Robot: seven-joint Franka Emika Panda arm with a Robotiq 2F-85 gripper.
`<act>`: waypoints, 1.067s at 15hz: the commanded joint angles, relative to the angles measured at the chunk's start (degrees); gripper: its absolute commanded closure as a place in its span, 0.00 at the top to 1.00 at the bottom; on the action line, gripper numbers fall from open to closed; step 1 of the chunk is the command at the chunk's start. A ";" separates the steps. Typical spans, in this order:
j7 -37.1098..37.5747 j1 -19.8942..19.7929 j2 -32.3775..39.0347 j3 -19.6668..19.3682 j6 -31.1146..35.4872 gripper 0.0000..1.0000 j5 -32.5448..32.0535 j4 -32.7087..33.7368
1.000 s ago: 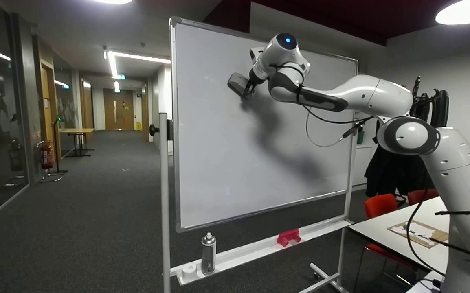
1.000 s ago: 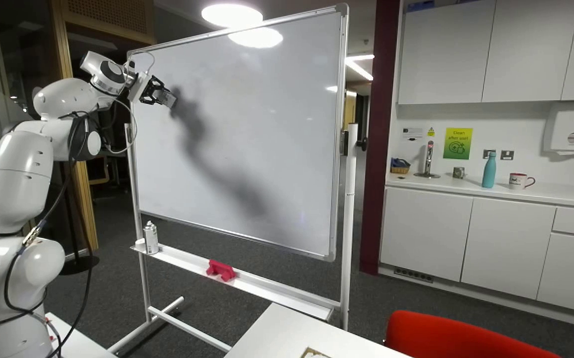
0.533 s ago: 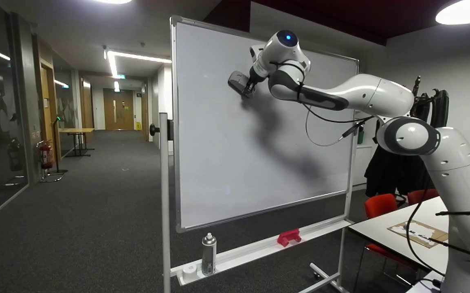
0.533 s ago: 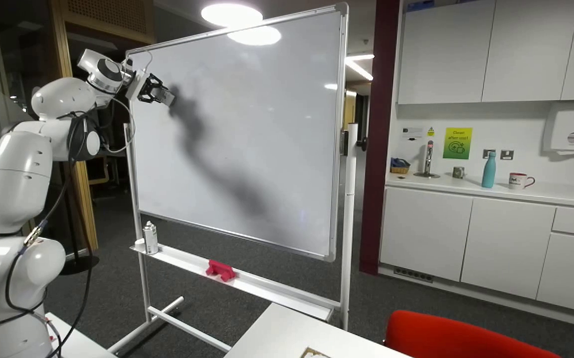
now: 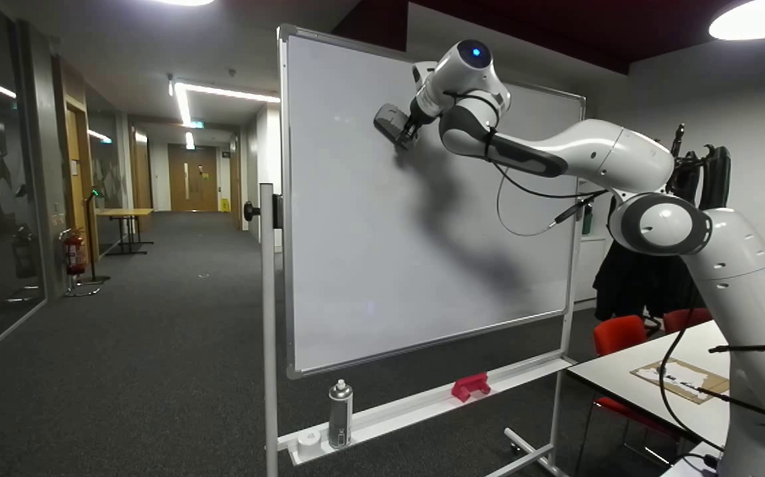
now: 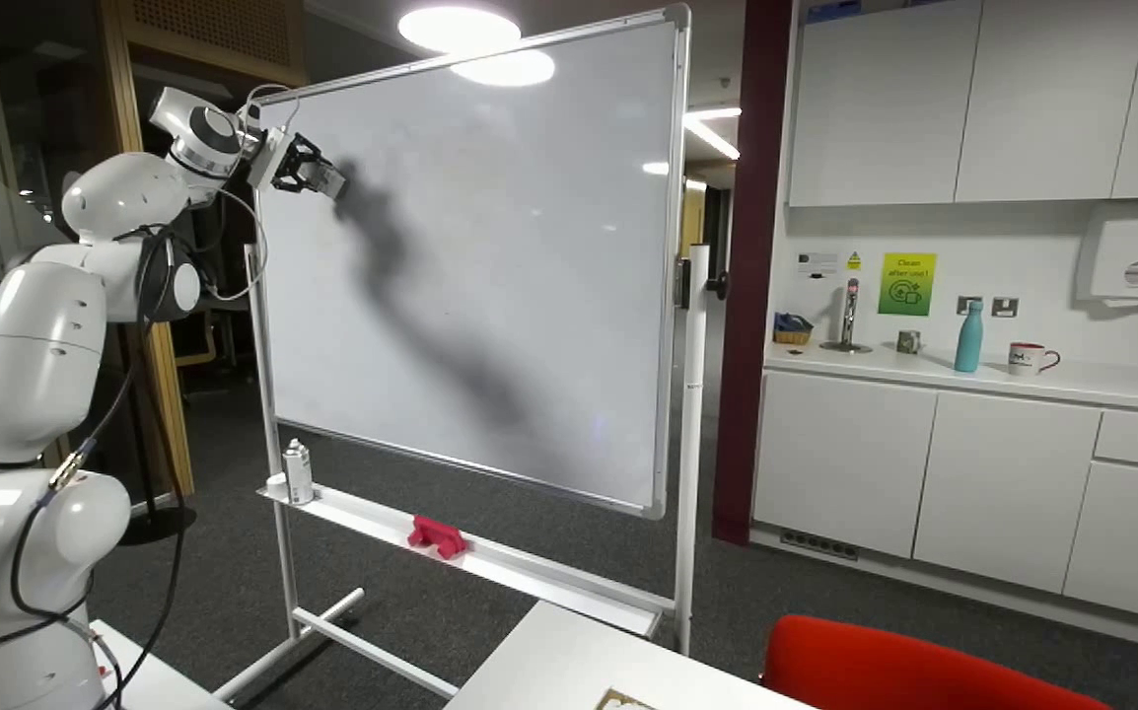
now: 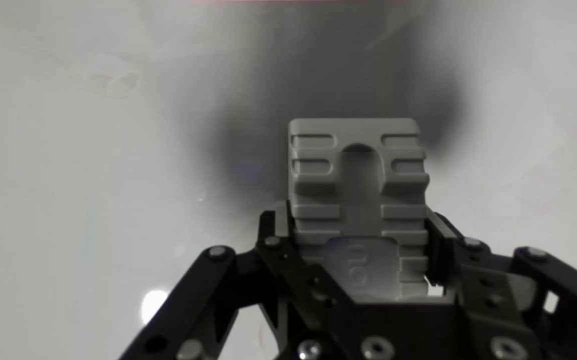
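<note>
Standing at 7 o'clock from the centre of the whiteboard (image 5: 422, 218), in an exterior view: a spray can (image 5: 341, 419). At 11 o'clock: a grey ribbed block (image 5: 390, 120), clamped in the gripper (image 7: 360, 225), fingers (image 7: 282, 220) parted by its width (9 and 3 o'clock, wrist view). Near 6 o'clock: a red piece (image 5: 470, 384) on the tray (image 5: 415, 411).

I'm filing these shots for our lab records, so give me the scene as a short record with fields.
Tool: gripper, partly open
Held: grey eraser, gripped from both sides
Surface: whiteboard, with the eraser by its upper part; contact hard to tell
Below: tray bearing an upright spray can and a red object
Background: kitchen counter with a turquoise bottle, in an exterior view
</note>
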 commanded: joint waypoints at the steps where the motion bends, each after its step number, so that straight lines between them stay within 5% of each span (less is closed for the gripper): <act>1: -2.12 1.78 2.48 -2.50 0.86 0.35 -0.13 5.51; 16: -3.27 2.41 10.45 -7.03 -0.92 0.35 2.79 11.12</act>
